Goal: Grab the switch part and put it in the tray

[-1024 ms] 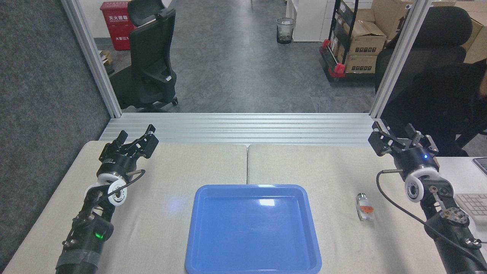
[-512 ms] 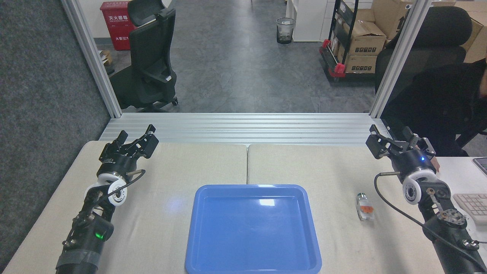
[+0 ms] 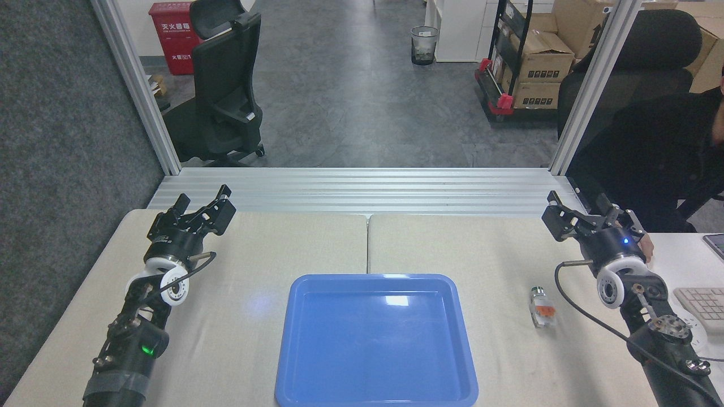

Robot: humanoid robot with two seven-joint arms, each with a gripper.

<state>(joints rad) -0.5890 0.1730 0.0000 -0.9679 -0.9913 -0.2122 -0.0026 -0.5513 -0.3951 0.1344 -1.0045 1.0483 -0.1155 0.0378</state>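
The switch part (image 3: 541,307), translucent white with an orange patch and a grey end, lies on the table right of the blue tray (image 3: 375,341). The tray holds nothing and sits at the table's front centre. My right gripper (image 3: 581,216) hovers open above the table's far right, well behind the part and apart from it. At the far left my left gripper (image 3: 202,209) stands open with nothing between its fingers, far from the tray.
A keyboard (image 3: 704,303) lies at the right edge, beside my right arm. A person in dark clothing (image 3: 662,152) sits at the right behind the frame post. An aluminium rail (image 3: 362,192) bounds the table's far side.
My right gripper has shifted slightly left and forward over the table. The left arm, the part and the tray have not moved.
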